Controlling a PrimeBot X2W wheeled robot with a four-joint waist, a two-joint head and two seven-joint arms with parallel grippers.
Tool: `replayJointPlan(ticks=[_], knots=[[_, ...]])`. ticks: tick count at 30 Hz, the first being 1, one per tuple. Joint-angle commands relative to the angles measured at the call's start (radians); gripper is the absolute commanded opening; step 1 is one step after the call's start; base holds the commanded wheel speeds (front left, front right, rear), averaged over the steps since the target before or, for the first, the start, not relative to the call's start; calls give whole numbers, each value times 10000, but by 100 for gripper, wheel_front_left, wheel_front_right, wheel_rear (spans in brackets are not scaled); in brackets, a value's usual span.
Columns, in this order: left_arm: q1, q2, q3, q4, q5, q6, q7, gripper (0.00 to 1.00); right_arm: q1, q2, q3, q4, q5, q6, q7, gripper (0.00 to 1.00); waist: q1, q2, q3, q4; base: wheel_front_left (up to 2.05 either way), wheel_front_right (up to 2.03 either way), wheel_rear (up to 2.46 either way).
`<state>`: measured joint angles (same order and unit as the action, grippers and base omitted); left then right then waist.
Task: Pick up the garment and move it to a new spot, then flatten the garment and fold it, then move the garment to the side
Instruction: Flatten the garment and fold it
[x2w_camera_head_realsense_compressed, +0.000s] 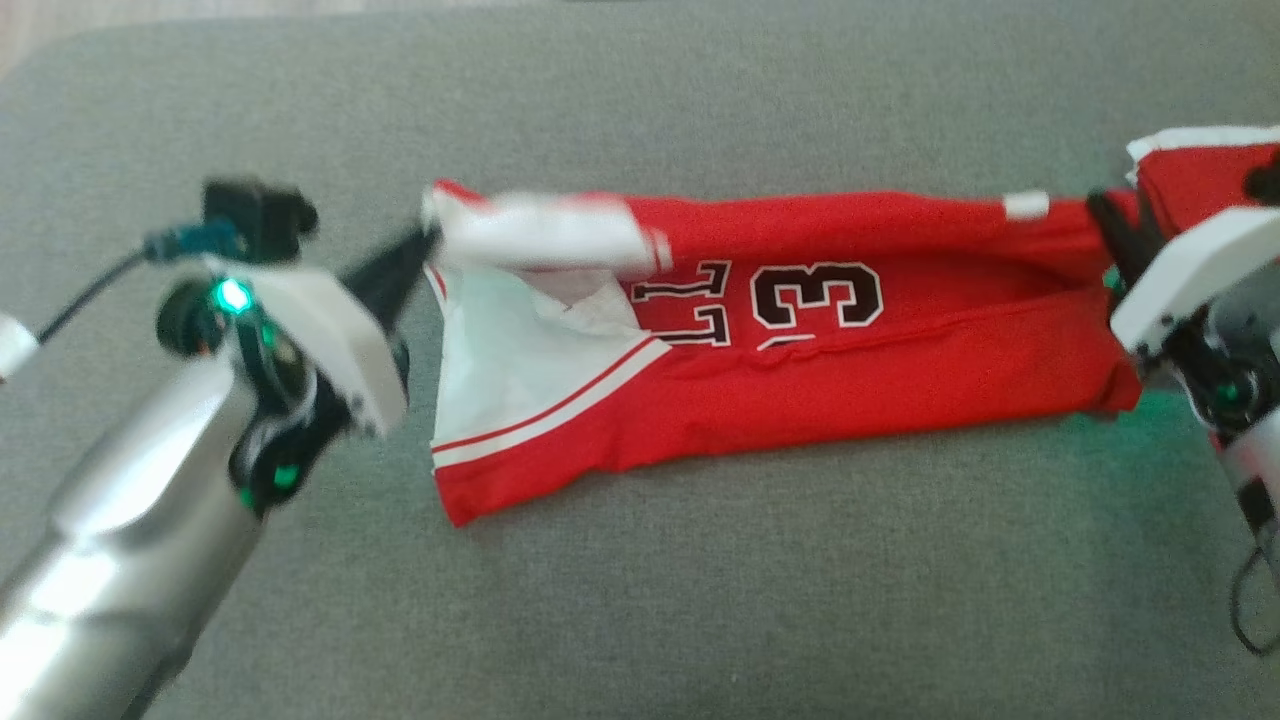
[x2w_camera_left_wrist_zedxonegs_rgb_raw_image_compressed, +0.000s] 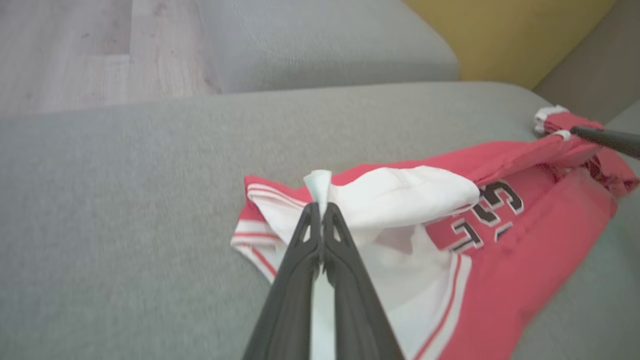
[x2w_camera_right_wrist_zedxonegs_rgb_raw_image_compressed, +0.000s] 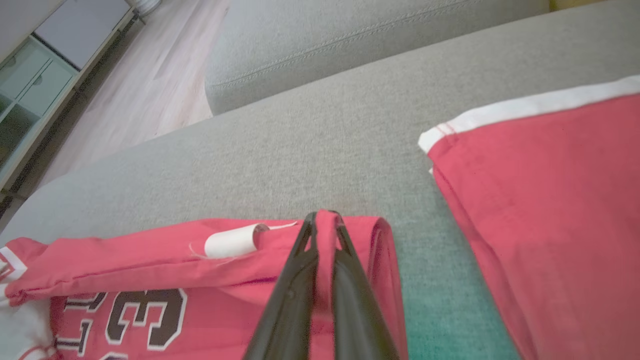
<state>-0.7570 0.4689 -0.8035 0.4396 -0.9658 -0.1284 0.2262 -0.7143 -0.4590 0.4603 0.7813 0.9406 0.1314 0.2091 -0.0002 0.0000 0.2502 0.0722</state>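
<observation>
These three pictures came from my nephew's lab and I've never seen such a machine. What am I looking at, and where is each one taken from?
It is a two-armed wheeled robot folding laundry. The wide picture comes from a camera on its head, looking down at a grey sofa cushion. The other two come from cameras on its wrists, each looking along that arm's two dark fingers.

A red basketball jersey with white trim and black numbers lies stretched across the cushion. The left end effector is shut on the white edge at one end; the right end effector is shut on a red fold at the other end. A second red cloth with a white border lies beside it.
</observation>
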Motion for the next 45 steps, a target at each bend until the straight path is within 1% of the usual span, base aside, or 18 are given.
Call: replayJointPlan(ticks=[1, 5, 7, 11, 16, 23, 24, 25, 26, 28, 29, 32, 34, 36, 38, 42, 45], knots=[[-179, 682, 315, -534, -172, -20, 255, 0, 145, -351, 143, -375, 173, -7, 178, 0, 2, 0, -207, 122, 0, 0, 0], [522, 1481, -50, -1724, -807, -21, 1370, 0, 593, -818, 471, -704, 428, -7, 895, 0, 2, 0, -493, 194, 0, 0, 0], [800, 1833, -104, -2208, -1079, -21, 1736, 0, 784, -1001, 622, -830, 539, -7, 1274, 0, 2, 0, -620, 202, 0, 0, 0], [1239, 2335, -229, -2951, -1470, 27, 2342, 0, 1020, -1268, 811, -1074, 702, -7, 1840, 0, 2, 0, -770, 180, 0, 0, 0], [1569, 2605, -384, -3623, -1691, 239, 2799, 0, 1226, -1499, 1057, -1180, 616, -7, 2383, 0, 2, 0, -835, 120, 0, 0, 0], [1688, 2707, -713, -3997, -1428, 343, 3080, 0, 1380, -1627, 1032, -1215, 828, -7, 3247, 0, 2, 0, -686, 30, 0, 0, 0], [1716, 2688, -743, -3974, -1390, 386, 3068, 0, 1389, -1607, 957, -1175, 904, -7, 3362, 27, 2, 0, -680, 12, 0, 0, 0], [1740, 2655, -740, -3929, -1337, 470, 3001, 43, 1399, -1561, 855, -1115, 991, -7, 3450, 100, 2, 0, -676, -7, 0, 0, 0], [1758, 2613, -742, -3877, -1258, 548, 2911, 100, 1420, -1500, 801, -1118, 1079, -7, 3576, 100, 2, 0, -677, -22, 0, 0, 0], [1773, 2524, -751, -3741, -1073, 697, 2722, 100, 1440, -1436, 650, -1166, 1191, -7, 3648, 100, 2, 0, -684, -49, 0, 0, 0], [1773, 2524, -751, -3741, -1073, 697, 2722, 100, 1440, -1436, 650, -1166, 1191, -7, 3648, 100, 2, 0, -684, -49, 0, 0, 0], [1715, 2303, -585, -3498, -738, 967, 2083, 100, 1380, -1364, 322, -1272, 1169, -7, 3196, 100, 2, 0, -760, -96, 0, 0, 0], [1674, 2061, -315, -3271, -595, 1238, 1430, 100, 1332, -1281, 81, -1395, 1167, -7, 2756, 100, 2, 0, -852, -124, 0, 0, 0], [1629, 1796, -15, -2974, -449, 1704, 805, 100, 1289, -1166, -220, -1471, 1184, -7, 2260, 100, 2, 0, -974, -136, 0, 0, 0], [1498, 1522, 228, -2806, -182, 2018, 87, 100, 1236, -1021, -441, -1703, 1092, -7, 1660, 100, 2, 0, -1095, -151, 0, 0, 0], [1427, 792, 953, -2660, -179, 2434, -1523, 100, 1173, -669, -810, -2334, 714, -7, 150, 100, 2, 0, -1271, -208, 0, 0, 0], [1638, 159, 1685, -2475, -587, 2704, -2729, 100, 1204, -273, -1122, -2594, -14, -7, -1385, 100, 2, 0, -1424, -242, 0, 0, 0]])
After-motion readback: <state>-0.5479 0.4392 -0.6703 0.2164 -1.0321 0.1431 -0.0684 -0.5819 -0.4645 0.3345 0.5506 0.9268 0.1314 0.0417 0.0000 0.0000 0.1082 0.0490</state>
